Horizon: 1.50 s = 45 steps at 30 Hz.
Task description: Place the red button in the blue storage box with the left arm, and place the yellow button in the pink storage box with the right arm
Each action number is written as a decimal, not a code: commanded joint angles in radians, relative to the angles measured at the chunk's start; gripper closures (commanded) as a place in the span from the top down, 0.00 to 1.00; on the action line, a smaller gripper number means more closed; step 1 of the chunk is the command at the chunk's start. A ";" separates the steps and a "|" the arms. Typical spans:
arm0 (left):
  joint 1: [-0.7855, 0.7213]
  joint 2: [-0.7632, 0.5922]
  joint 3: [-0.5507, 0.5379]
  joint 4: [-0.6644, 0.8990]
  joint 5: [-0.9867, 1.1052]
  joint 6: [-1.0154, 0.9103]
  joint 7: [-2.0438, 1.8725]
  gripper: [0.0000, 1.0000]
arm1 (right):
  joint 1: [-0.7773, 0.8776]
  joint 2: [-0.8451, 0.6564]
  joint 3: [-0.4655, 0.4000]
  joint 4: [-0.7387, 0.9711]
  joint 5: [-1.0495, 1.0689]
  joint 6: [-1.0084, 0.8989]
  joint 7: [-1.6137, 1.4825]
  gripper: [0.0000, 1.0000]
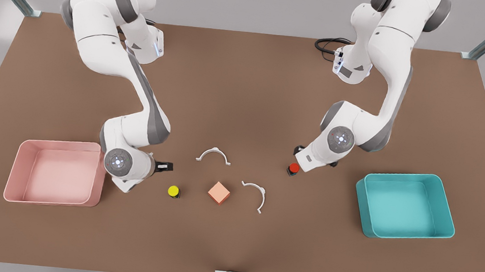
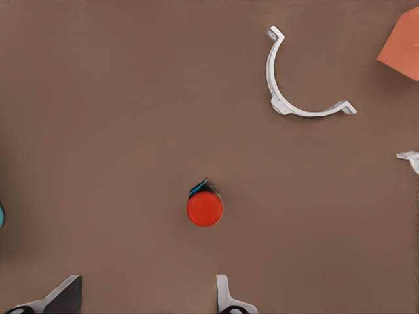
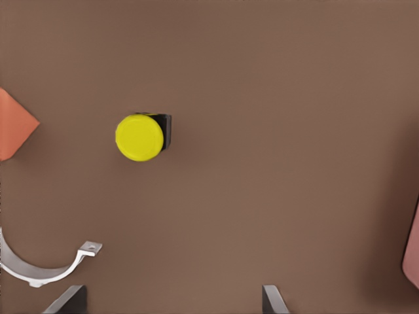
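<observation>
We're seeing the left pincer [image 2: 144, 297] hovering spread apart over the red button [image 2: 205, 208] on the tabletop [image 1: 248, 86]. The right pincer [image 3: 173, 301] is hanging spread apart near the yellow button [image 3: 139, 137], beside the pink storage box [image 1: 15, 165]; the blue storage box [image 1: 443, 195] is sitting apart.

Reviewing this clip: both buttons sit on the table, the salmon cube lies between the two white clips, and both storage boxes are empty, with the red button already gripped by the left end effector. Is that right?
Not quite. The red button is not gripped: in the left wrist view the left end effector hangs open above the table with its fingers clear of the button. The rest stands.
</observation>
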 commanded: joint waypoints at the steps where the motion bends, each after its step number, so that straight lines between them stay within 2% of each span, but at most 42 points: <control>1: -0.017 0.027 0.000 -0.001 0.001 0.194 -0.285 1.00 | 0.030 0.053 -0.002 0.031 -0.004 0.219 0.365 1.00; 5: -0.032 0.077 0.000 -0.007 0.003 0.239 -0.285 1.00 | 0.081 0.211 -0.013 0.221 -0.008 0.222 0.517 1.00; 7: -0.044 0.091 0.000 -0.050 0.003 0.269 -0.291 1.00 | 0.103 0.226 -0.057 0.224 -0.009 0.261 0.548 1.00; 12: -0.050 0.126 0.000 -0.107 0.003 0.334 -0.300 1.00 | 0.103 0.258 -0.083 0.226 -0.009 0.293 0.556 1.00; 22: -0.063 0.194 0.000 -0.113 0.003 0.383 -0.319 0.99 | 0.092 0.281 -0.080 0.215 0.000 0.275 0.484 1.00; 26: -0.063 0.189 0.001 -0.136 0.003 0.381 -0.319 0.92 | 0.086 0.283 -0.073 0.198 0.002 0.271 0.484 1.00; 28: -0.063 0.188 0.001 -0.137 0.003 0.381 -0.334 0.77 | 0.086 0.288 -0.071 0.193 0.000 0.273 0.481 1.00; 30: -0.063 0.188 0.001 -0.137 0.003 0.381 -0.336 0.69 | 0.087 0.288 -0.071 0.187 0.000 0.273 0.473 1.00; 37: -0.060 0.182 0.003 -0.136 0.003 0.381 -0.339 0.56 | 0.086 0.288 -0.071 0.146 0.000 0.279 0.459 1.00; 39: -0.060 0.182 0.003 -0.133 0.003 0.381 -0.339 0.55 | 0.086 0.289 -0.071 0.144 0.000 0.279 0.459 1.00; 41: -0.058 0.182 0.005 -0.131 0.003 0.381 -0.339 0.51 | 0.086 0.289 -0.071 0.146 0.000 0.279 0.461 0.85; 43: -0.057 0.177 0.005 -0.131 0.003 0.381 -0.339 0.50 | 0.086 0.289 -0.071 0.146 0.002 0.279 0.461 0.77; 45: -0.055 0.156 0.005 -0.133 0.003 0.377 -0.339 0.48 | 0.086 0.289 -0.071 0.146 0.003 0.279 0.462 0.48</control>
